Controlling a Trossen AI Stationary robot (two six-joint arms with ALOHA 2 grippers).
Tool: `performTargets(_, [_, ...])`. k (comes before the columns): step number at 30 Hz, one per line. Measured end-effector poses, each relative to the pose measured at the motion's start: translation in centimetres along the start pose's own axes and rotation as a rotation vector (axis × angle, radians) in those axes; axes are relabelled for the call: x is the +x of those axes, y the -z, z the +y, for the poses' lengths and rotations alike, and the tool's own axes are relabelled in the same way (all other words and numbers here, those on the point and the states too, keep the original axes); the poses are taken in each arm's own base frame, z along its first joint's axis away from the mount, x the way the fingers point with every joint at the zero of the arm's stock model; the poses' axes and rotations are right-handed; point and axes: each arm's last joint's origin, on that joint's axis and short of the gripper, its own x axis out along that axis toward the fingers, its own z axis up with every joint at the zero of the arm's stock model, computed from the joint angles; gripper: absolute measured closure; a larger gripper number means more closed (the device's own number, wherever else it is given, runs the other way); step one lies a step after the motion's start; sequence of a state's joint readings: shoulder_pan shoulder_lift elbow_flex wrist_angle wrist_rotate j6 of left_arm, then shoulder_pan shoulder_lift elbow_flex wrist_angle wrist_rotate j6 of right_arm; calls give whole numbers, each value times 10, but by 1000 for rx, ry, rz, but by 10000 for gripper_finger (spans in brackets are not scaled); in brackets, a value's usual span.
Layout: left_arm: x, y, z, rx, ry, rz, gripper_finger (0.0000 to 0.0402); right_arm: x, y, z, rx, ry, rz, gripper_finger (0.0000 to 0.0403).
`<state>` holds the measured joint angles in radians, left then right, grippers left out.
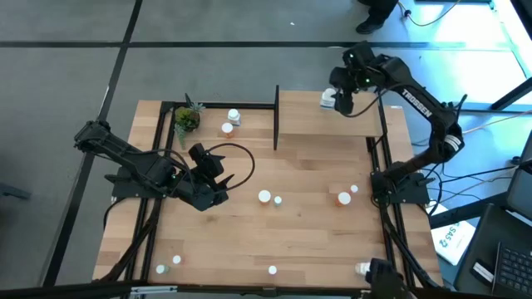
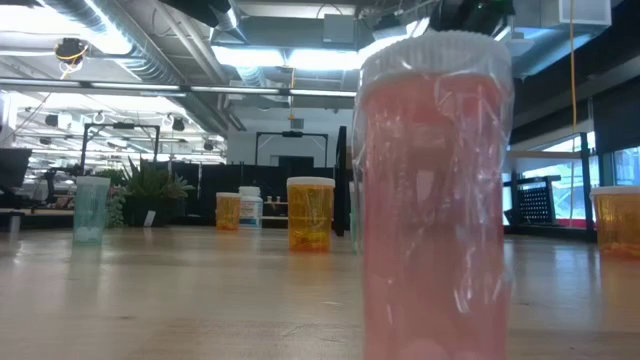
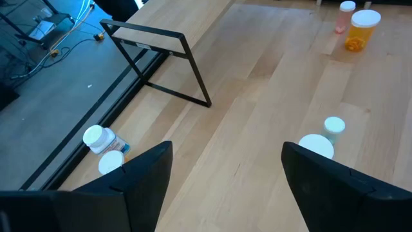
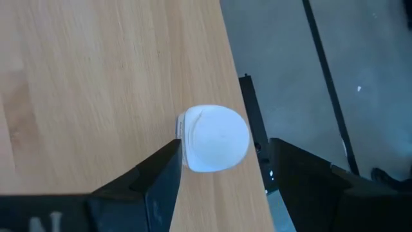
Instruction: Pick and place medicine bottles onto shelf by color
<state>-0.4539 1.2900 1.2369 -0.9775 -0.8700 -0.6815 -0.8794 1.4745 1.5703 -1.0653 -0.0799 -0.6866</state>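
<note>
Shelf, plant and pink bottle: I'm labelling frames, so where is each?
Shelf (image 1: 324, 123), high view, bare middle of its board.
Plant (image 1: 186, 119), high view, its leaves.
Pink bottle (image 2: 432, 200), low view, middle of its body.

The high view looks straight down on the whole table (image 1: 274, 224). The low view sits at tabletop level, close behind a pink bottle (image 2: 435, 200). Both wrist views look down at the wood nearby.

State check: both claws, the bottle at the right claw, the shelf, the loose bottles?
Right claw: over the shelf's far edge, fingers around a bottle.
White-capped bottle: upright, between those fingers; contact unclear.
Left claw: open, empty, low over the table.
Shelf: bare apart from that bottle.
Loose bottles: scattered on the table, upright.
</note>
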Motion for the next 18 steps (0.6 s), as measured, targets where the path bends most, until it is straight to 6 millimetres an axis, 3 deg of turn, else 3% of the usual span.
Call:
performTargets(8, [0, 0, 0, 0, 0, 0, 116, -23, -2, 20, -42, -25, -27, 194])
performTargets(13, [0, 0, 0, 0, 0, 0, 116, -26, 0, 35, -63, -141, 2, 253])
performTargets(18, [0, 0, 0, 0, 0, 0, 116, -11, 5, 41, -40, -214, -2, 328])
